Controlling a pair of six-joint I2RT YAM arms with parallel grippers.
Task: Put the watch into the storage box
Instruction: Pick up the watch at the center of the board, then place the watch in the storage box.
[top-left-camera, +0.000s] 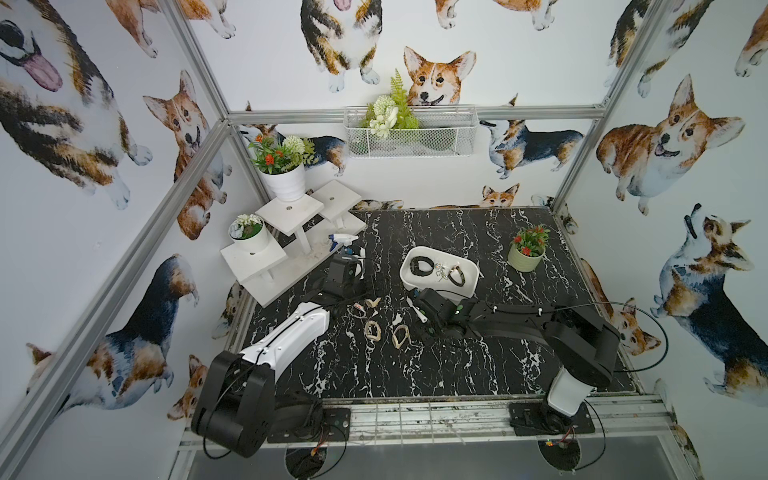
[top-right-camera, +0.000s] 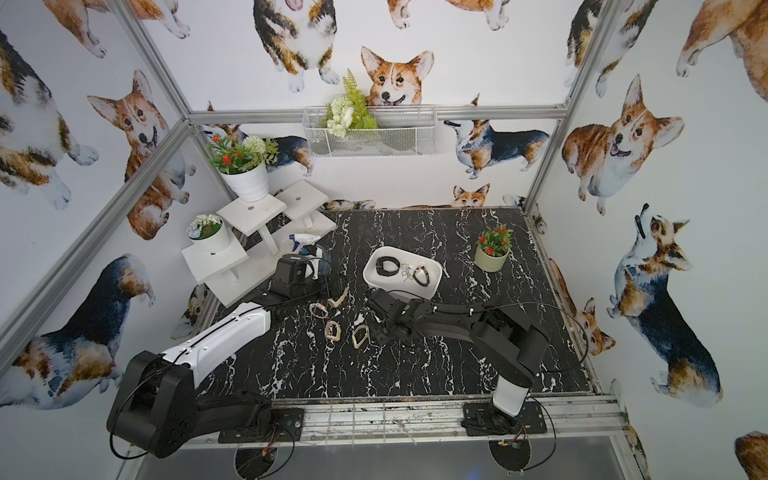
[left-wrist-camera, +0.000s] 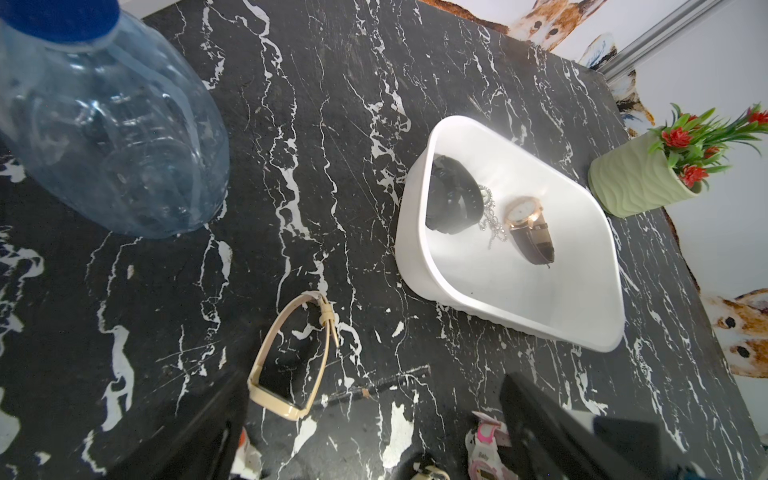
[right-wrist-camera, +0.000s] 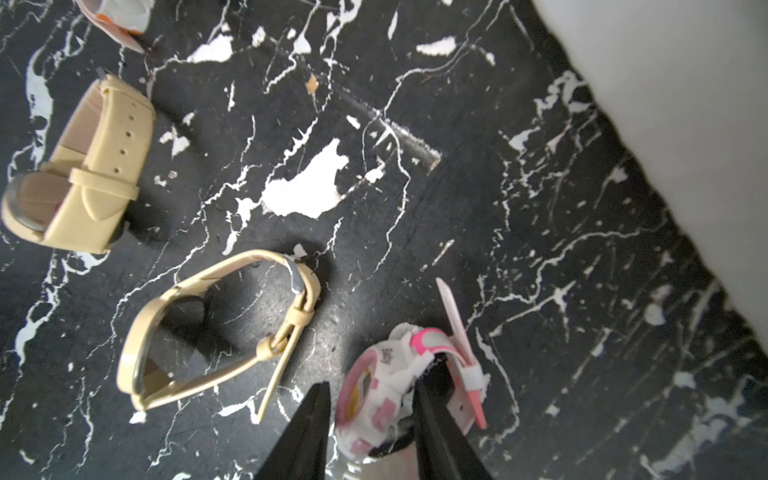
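Right tool (right-wrist-camera: 372, 386) low over tabletop (right-wrist-camera: 540, 208), fingers astride pink-white watch (right-wrist-camera: 374, 370); cannot tell whether pinching or only flanking; watch outside storage box (right-wrist-camera: 665, 104), which sits near, ahead of tool; beige watch (right-wrist-camera: 216, 328) just beside tool, second beige watch (right-wrist-camera: 79, 166) farther out; black watch (left-wrist-camera: 453, 199) and brown-strap watch (left-wrist-camera: 532, 237) inside box; left tool (left-wrist-camera: 370, 386) spread wide, near clear bottle (left-wrist-camera: 112, 124).

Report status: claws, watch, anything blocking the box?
Left claw open, empty. Right claw straddles pink watch, grip unconfirmed. Storage box close beside it, nothing between.
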